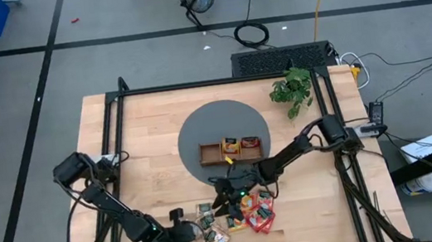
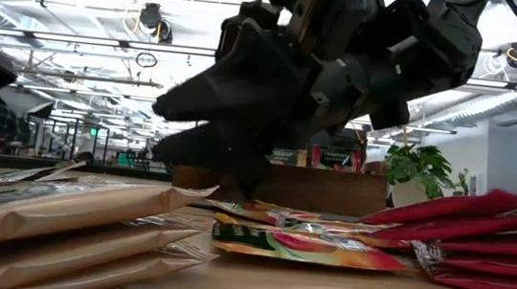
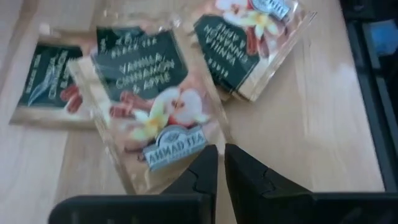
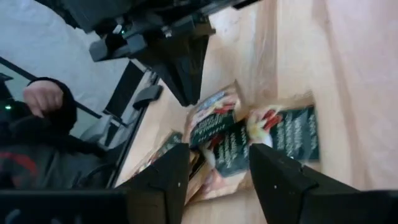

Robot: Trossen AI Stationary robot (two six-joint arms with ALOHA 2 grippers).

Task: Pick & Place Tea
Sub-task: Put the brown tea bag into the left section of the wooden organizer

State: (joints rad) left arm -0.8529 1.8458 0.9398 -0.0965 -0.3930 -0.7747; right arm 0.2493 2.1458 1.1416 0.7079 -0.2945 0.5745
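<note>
A: Progress, quick?

B: Wooden tray (image 1: pixel 208 153) sits on the gray mat (image 1: pixel 200 127) at table centre. From above, the middle and three o'clock compartments each hold a sachet or more, one orange-yellow (image 1: pixel 231 146), one red (image 1: pixel 250 142). Nine o'clock compartment looks empty. So a few are placed and most are left.

A: Where's the rest of the tea?

B: Loose pile (image 1: pixel 241 214) toward six o'clock of the tray, near the table's front edge: red sachets (image 2: pixel 480 235) on the three o'clock side, green ones (image 3: pixel 149 87) on the nine o'clock side, a yellow one (image 2: pixel 310 248) between.

A: Your grippers?

B: My right gripper (image 4: pixel 217 171) hovers low over the pile, fingers apart, nothing between them, green sachets just beyond. My left gripper (image 3: pixel 221 165) is at the pile's nine o'clock edge, fingers together, empty, tips beside a green sachet.

A: Anything else?

B: Plant (image 1: pixel 292 88) at the table's two o'clock corner. A person's hand (image 4: pixel 42 98) shows beyond the table.

A: Next?

B: My guess is the right closes on a green sachet.
</note>
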